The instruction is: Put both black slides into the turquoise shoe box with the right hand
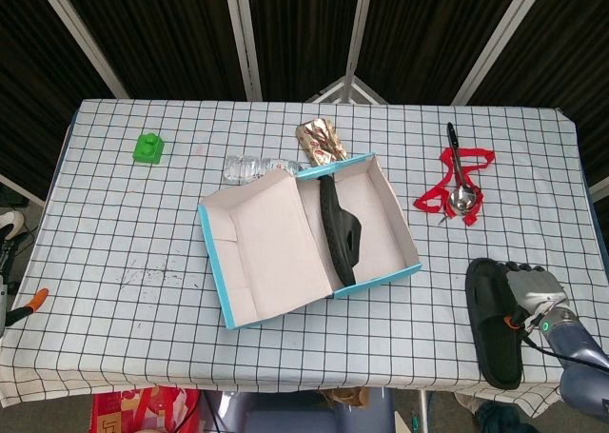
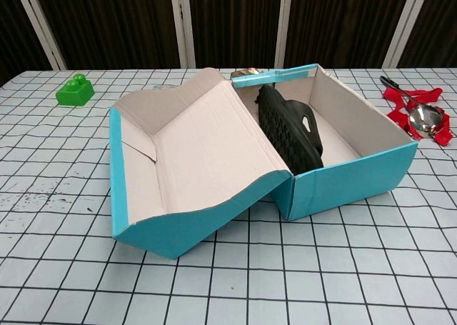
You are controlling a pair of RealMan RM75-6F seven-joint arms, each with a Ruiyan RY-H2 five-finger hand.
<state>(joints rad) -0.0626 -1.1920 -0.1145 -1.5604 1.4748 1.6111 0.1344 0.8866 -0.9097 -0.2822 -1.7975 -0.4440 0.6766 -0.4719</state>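
Table point(image 1: 114, 224) carries your turquoise shoe box point(image 1: 276, 252), open, one black slide point(image 1: 340, 228) on edge inside. The second slide point(image 1: 492, 321) lies near the front right corner — your right hand point(image 1: 535, 290) rests against it, grip unclear. Red strap point(image 1: 455, 190) and spoon point(image 1: 457, 171) lie behind.

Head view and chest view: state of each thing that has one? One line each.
turquoise shoe box: open, lid folded back flat to its left.
black slide in box: on edge, leaning on the box's left wall.
black slide on table: lying flat near the table's front right corner, not in box.
right robot hand: resting on that slide's right edge; grip cannot be told.
left robot hand: partly in view at the head view's left edge, raised above the table.
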